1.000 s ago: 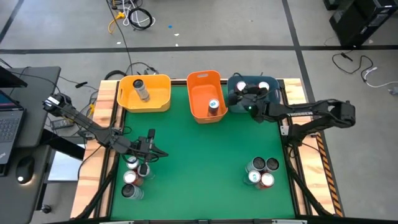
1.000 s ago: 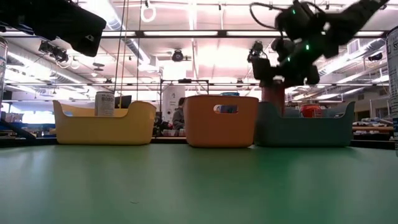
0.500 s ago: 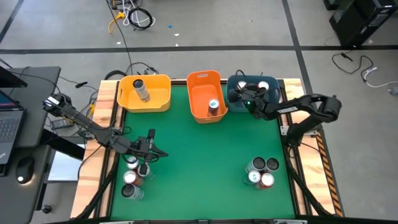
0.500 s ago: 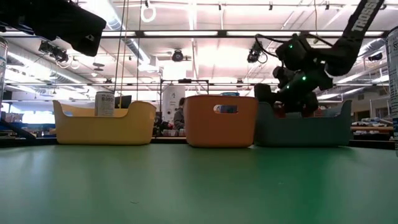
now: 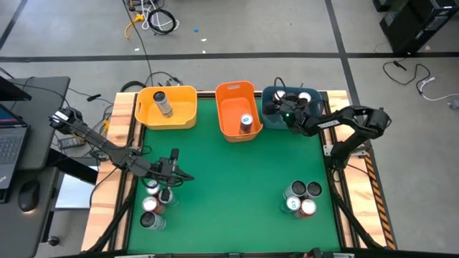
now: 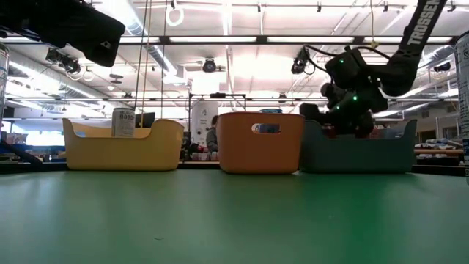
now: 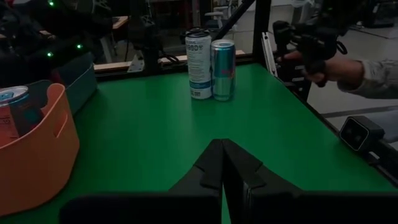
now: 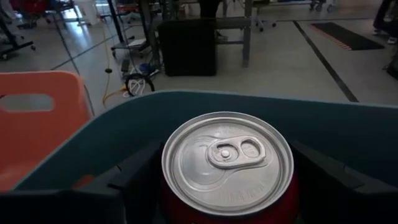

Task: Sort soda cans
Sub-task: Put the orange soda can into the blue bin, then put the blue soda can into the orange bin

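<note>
Right gripper (image 5: 278, 113) now lowered inside the blue bin (image 5: 316, 94); a second ago held higher, above the rim. Fingers (image 8: 134, 171) set wide on either side of a red soda can (image 8: 227, 163), touching or very near its sides; cannot tell whether gripped or just let go. Silver top with pull tab showing between the fingers, can upright within the bin walls. One further can (image 5: 303, 99) in the same bin. Orange bin (image 5: 231, 92) just beside it, one blue-marked can (image 5: 246, 122) inside; yellow bin (image 5: 186, 93) beyond, with one grey can (image 5: 163, 104).

Left gripper (image 7: 222, 163) closed, empty, unmoved over the green table (image 5: 229, 179), near its own side's cluster of cans (image 5: 153, 204). Second cluster of cans (image 5: 301, 198) well apart, on the right arm's side, nothing in the way. A person's sleeved hand (image 7: 336, 65) at the table edge in the left wrist view.
</note>
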You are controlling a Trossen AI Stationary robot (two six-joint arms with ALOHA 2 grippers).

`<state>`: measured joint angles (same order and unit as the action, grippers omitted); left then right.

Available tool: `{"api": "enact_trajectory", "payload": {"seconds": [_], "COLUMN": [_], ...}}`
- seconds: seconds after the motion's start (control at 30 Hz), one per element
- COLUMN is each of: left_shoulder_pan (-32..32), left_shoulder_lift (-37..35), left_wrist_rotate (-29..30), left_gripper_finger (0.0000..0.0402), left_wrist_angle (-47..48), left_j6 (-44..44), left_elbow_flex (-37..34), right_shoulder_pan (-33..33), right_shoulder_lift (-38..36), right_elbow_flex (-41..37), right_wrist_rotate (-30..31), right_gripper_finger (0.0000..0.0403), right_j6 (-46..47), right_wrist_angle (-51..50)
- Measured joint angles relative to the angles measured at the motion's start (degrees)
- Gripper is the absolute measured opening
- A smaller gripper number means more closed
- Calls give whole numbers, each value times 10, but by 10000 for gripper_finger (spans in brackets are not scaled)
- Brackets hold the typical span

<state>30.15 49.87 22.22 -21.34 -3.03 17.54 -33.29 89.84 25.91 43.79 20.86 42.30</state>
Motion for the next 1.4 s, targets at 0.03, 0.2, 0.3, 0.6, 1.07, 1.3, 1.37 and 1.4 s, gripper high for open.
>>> {"api": "enact_trajectory", "payload": {"seconds": [0.03,0.2,0.3,0.6,1.07,1.3,1.37,1.4], "left_shoulder_pan": [0,0,0,0,-1,-1,-1,-1], "left_shoulder_lift": [0,0,0,0,0,0,0,0], "left_wrist_rotate": [0,0,0,0,0,0,0,0], "left_gripper_finger": [5,5,5,5,5,5,5,5], "left_wrist_angle": [0,0,0,0,-5,-6,-9,-13], "left_j6": [-1,-2,-2,-2,-14,8,10,11], "left_elbow_flex": [0,0,0,0,0,0,0,0], "right_shoulder_pan": [-2,-3,-3,10,117,215,246,263], "right_shoulder_lift": [0,0,1,1,-152,-247,-265,-271], "right_elbow_flex": [0,0,-1,-1,-1,14,37,52], "right_wrist_rotate": [0,0,0,0,0,0,0,0], "right_gripper_finger": [286,325,365,381,315,224,194,180], "right_j6": [0,-2,-2,-49,-190,-226,-222,-221], "right_wrist_angle": [0,1,-1,27,40,-52,-112,-138]}}
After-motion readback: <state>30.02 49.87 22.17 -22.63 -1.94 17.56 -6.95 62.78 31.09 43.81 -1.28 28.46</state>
